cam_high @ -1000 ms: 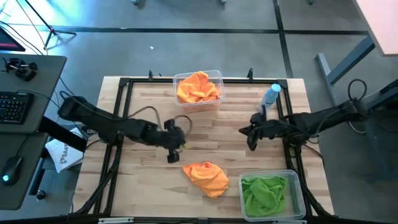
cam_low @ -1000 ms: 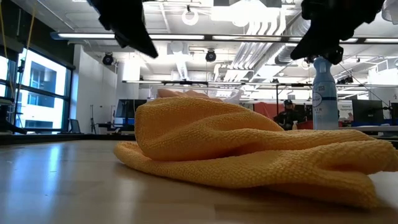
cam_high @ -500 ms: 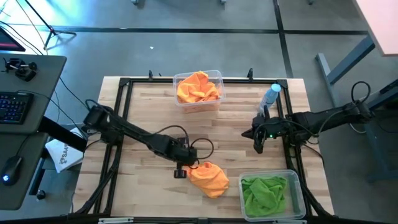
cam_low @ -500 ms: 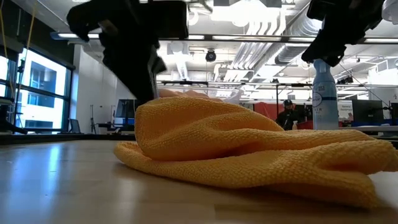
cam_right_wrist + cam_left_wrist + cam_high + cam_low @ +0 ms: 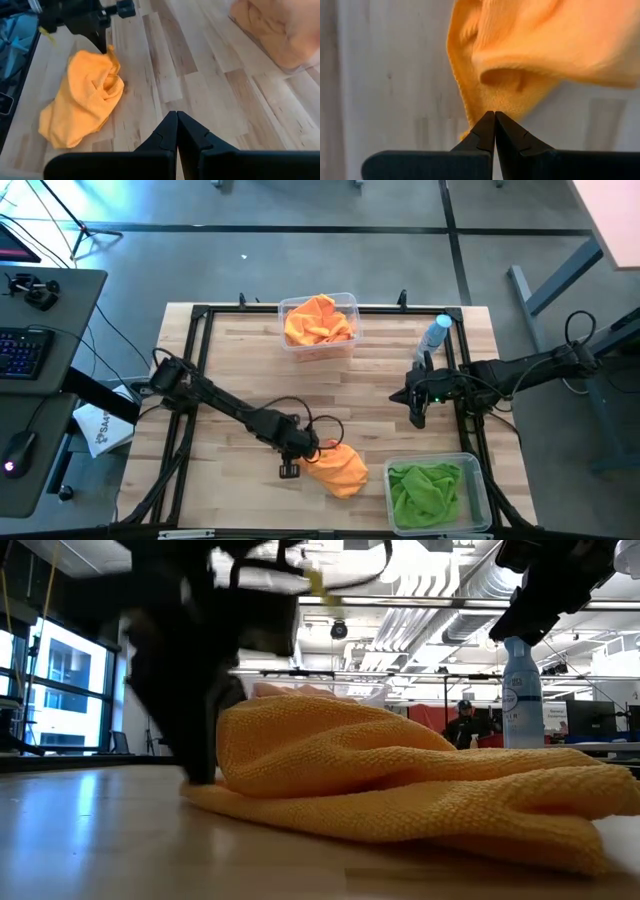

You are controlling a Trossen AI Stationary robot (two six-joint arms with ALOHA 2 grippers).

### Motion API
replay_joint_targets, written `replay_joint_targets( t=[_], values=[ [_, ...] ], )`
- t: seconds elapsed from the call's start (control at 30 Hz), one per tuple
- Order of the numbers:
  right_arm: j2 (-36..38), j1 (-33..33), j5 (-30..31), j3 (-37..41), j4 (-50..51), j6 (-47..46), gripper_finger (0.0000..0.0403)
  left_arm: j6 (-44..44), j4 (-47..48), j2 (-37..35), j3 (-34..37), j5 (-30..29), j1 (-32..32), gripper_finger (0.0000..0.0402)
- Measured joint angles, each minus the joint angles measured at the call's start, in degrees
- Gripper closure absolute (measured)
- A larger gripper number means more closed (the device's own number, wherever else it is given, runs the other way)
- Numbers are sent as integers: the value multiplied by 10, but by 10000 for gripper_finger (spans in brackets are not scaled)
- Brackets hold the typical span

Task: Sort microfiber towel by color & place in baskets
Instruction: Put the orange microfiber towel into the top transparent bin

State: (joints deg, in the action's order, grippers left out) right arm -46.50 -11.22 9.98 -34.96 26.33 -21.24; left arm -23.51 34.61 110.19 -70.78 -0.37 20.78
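One loose orange microfiber towel [image 5: 338, 466] lies crumpled on the table near its near edge. It also fills the low view [image 5: 400, 775]. My left gripper [image 5: 306, 456] is down at the towel's left edge with its fingers shut [image 5: 494, 115]. The far basket [image 5: 349, 305] holds orange towels [image 5: 318, 320]. The near-right basket [image 5: 480, 480] holds green towels [image 5: 428, 488]. My right gripper [image 5: 414, 410] hovers shut over the table's right side, away from the cloth [image 5: 176, 114]. My left gripper comes from above, pointing down, and its shut fingertips meet the orange towel's left edge [image 5: 480, 102]. No cloth shows between the fingers, so I cannot tell whether any is pinched. The towel lies slack on the table.
A clear spray bottle with a blue cap [image 5: 435, 335] stands near the table's far right corner, close behind my right arm. A black frame [image 5: 200, 315] runs around the tabletop. Bare wood [image 5: 350, 395] lies between the two baskets and the loose towel.
My left gripper has moved toward the table's near edge and dropped down from above the table's middle left to the orange towel's left edge. My right gripper has shifted slightly toward the near edge. The towel has stayed in place.
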Motion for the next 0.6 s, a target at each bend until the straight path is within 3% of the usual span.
replay_joint_targets(
  t=[0.4,0.6],
  values=[
    [0,0,5,0,0,8,403,-109,-26,49,-2,-20,0,400],
    [0,0,5,0,0,6,403,-153,-33,41,-1,-17,-1,366]
  ],
)
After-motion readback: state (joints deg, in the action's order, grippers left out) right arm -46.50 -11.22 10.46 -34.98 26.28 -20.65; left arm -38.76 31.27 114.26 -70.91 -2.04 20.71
